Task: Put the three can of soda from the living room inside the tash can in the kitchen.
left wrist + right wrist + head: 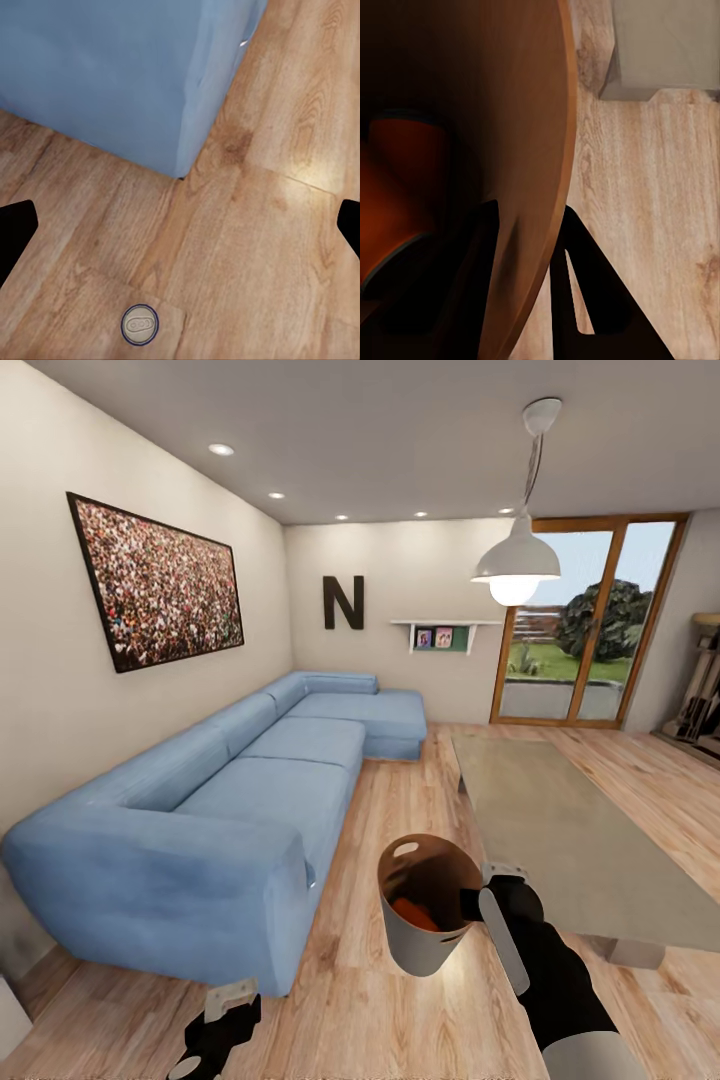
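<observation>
Right tool (472, 905), matte black, is clamped on the rim of the trash can (428, 950), one finger (472, 285) inside the wall and one outside, as the right wrist view shows. That bin is round and tapered, smooth pale grey outside and tan-brown inside, with an oval handle hole near the rim at its 10 o'clock. It is held clear of the light wood plank floor (400, 810). Orange soda cans (415, 913) lie inside it; the right wrist view shows one can (394, 195) with a grey top edge, and their number cannot be told.

Left tool (228, 1015) hangs low at 7 o'clock in the head view, its fingers spread wide with nothing between them, above a drink can on the planks beside the corner of the soft blue sofa (200, 810). At 3 o'clock of the bin stands the long, low grey bench (570, 830), flat and smooth-topped.
</observation>
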You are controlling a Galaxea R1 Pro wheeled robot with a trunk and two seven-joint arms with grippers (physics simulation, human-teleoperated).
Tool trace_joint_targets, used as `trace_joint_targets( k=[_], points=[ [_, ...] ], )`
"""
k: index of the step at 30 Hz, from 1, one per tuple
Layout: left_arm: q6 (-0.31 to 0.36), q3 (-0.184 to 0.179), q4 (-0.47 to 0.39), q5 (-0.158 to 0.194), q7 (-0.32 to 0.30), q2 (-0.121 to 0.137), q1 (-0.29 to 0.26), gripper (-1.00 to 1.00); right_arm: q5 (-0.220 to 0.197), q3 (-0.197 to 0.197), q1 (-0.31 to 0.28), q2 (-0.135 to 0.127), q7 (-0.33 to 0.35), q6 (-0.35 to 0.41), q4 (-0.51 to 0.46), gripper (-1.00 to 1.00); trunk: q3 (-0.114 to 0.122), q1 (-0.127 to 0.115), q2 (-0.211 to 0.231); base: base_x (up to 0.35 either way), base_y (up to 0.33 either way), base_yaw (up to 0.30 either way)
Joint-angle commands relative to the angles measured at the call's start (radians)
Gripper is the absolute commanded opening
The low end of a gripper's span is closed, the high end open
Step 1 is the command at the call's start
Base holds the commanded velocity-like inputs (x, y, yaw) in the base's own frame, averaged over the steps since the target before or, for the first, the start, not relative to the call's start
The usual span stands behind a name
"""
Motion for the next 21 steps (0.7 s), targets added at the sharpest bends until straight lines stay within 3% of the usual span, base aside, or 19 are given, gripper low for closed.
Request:
trace_joint_targets(
  k=[1,18,21],
  points=[
    [0.000,0.000,0.000,0.000,0.000,0.000,0.000,1.00,-0.003,0.000,-0.001,0.000,0.002,-0.003,-0.001,-1.00,-0.001,0.000,0.000,0.000,0.000,0.000],
    [0.000,0.000,0.000,0.000,0.000,0.000,0.000,1.00,-0.003,0.000,-0.001,0.000,0.002,-0.003,-0.001,-1.00,-0.028,0.000,0.000,0.000,0.000,0.000],
    [0.000,0.000,-0.001,0.000,0.000,0.000,0.000,1.00,-0.004,0.000,-0.001,0.000,0.002,-0.003,-0.001,-1.00,-0.043,0.011,-0.021,0.000,0.000,0.000]
  ],
)
